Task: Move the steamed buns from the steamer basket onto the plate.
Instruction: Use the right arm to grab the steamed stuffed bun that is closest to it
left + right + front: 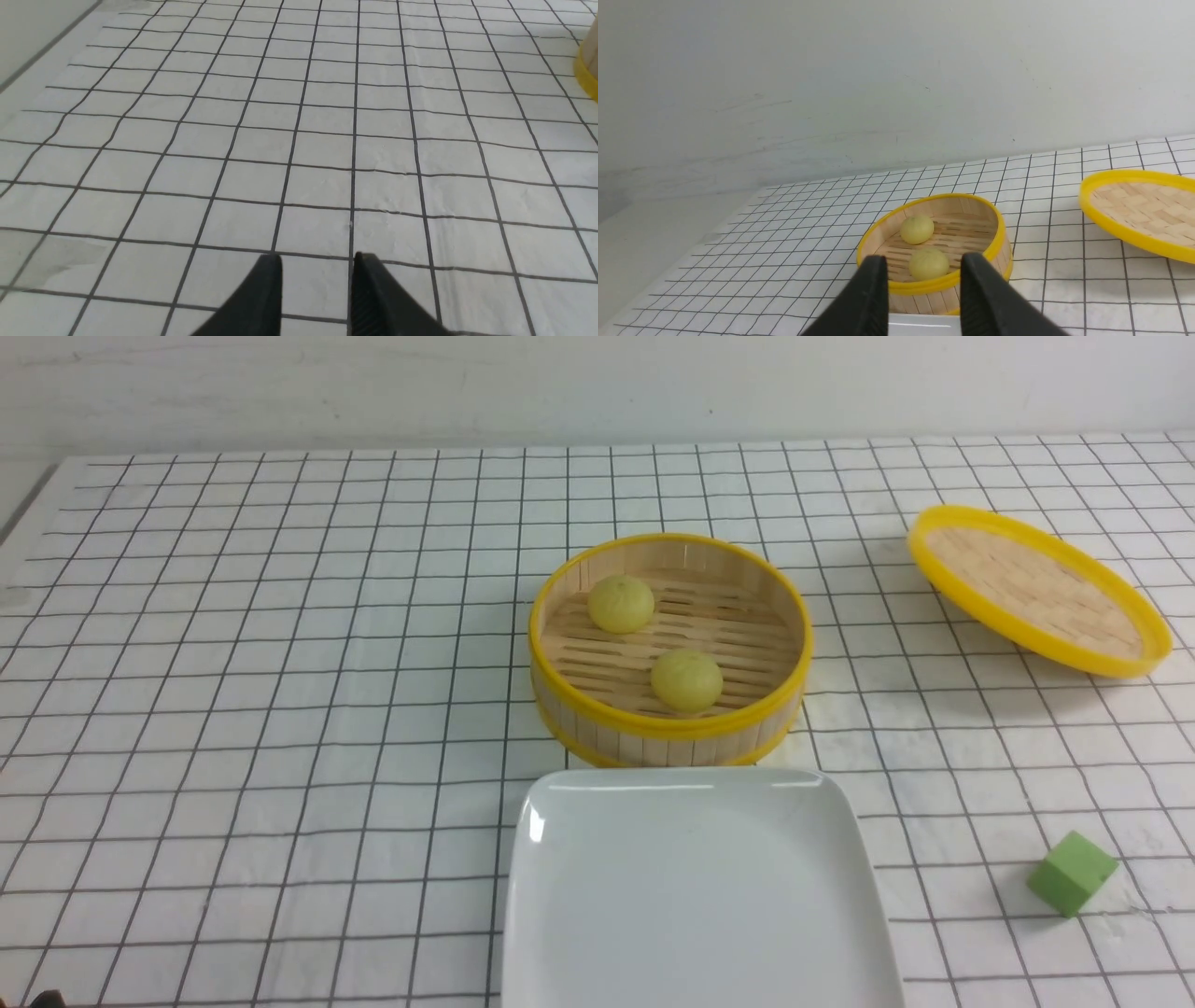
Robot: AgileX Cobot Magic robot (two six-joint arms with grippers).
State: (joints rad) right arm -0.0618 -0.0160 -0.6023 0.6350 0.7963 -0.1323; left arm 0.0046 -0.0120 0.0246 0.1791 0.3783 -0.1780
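Left fingers (258, 303), right fingers (871, 298) — parted, empty

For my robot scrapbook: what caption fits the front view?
Two steamed buns sit in the steamer basket behind the white plate; lid and green cube off to the right.

The front camera is looking forward and down from the near side across the desk (280, 709), taking in the plate (691, 896), basket (672, 739) and lid (1036, 588). The left wrist camera is hanging low and close over the desk's left part, catching only a sliver of the basket. The right wrist camera is facing the far wall (831, 70) from farther back, sharing basket and lid with the front view.
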